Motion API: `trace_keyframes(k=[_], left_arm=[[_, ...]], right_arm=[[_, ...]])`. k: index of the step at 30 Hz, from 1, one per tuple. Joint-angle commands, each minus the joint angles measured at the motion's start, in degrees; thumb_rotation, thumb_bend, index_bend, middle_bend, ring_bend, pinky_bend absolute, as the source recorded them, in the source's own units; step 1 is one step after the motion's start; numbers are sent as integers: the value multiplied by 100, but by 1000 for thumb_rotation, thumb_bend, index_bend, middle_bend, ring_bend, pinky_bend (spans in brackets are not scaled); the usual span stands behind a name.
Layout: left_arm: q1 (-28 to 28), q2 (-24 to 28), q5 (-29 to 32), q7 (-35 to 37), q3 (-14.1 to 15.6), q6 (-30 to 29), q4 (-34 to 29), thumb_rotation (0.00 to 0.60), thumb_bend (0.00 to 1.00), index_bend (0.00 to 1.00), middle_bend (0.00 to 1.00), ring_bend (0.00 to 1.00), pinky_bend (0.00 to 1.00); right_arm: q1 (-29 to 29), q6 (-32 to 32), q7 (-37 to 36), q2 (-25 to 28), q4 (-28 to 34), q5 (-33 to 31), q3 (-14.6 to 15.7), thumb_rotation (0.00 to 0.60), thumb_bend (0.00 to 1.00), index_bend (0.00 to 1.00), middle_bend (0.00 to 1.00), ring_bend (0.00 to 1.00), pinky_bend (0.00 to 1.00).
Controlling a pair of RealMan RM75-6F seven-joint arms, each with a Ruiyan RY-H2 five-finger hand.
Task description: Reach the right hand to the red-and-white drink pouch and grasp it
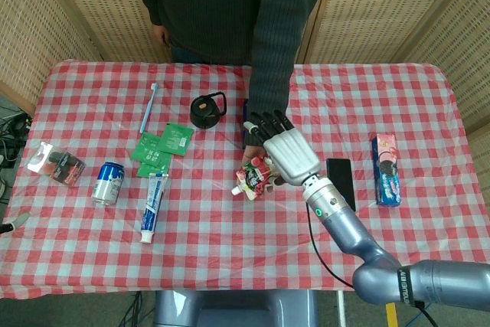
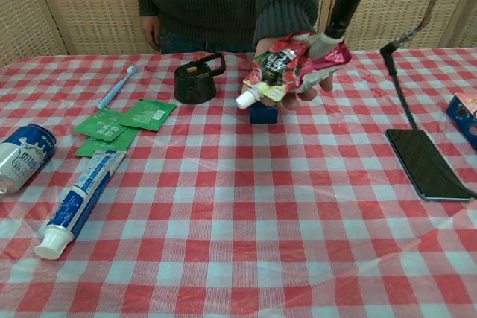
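Note:
The red-and-white drink pouch lies on a person's upturned palm above the table's middle, with its white spout pointing down-left. My right hand hovers just over and to the right of it, its dark fingers spread apart. In the chest view only one finger reaches down from the top edge, and its pale tip touches the pouch's upper right corner. Nothing else of the hand closes round the pouch. My left hand is out of both views but for a fingertip at the left edge of the head view.
The person's sleeved arm reaches in from the far side. A black phone and a blue-and-red box lie to the right. On the left are a black lid, green sachets, toothpaste, a can and a toothbrush.

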State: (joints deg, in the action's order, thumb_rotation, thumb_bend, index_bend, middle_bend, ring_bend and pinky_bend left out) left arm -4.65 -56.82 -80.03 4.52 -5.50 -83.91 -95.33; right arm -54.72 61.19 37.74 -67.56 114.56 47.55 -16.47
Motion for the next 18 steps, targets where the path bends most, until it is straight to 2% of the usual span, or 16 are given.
trace_keyframes(k=[1, 5, 9, 12, 18], left_arm=[[21, -13, -46, -23, 23, -43, -15, 600, 0, 0, 0, 0, 0], [40, -15, -126, -67, 51, -101, -63, 600, 0, 0, 0, 0, 0], [71, -18, -211, -125, 85, -177, -115, 600, 0, 0, 0, 0, 0], [101, -21, -305, -168, 118, -255, -164, 600, 0, 0, 0, 0, 0], [144, -13, -403, -204, 156, -348, -239, 600, 0, 0, 0, 0, 0]], right_arm=[[466, 205, -336, 602, 261, 577, 190, 600, 0, 0, 0, 0, 0], [1171, 462, -1038, 1218, 139, 1501, 573, 600, 0, 0, 0, 0, 0], [1844, 739, -2024, 1460, -467, 2390, 1005, 600, 0, 0, 0, 0, 0], [2292, 897, -2823, 1402, -1179, 2842, 1321, 600, 0, 0, 0, 0, 0], [2916, 1197, -3750, 973, -2283, 3132, 1671, 600, 0, 0, 0, 0, 0]])
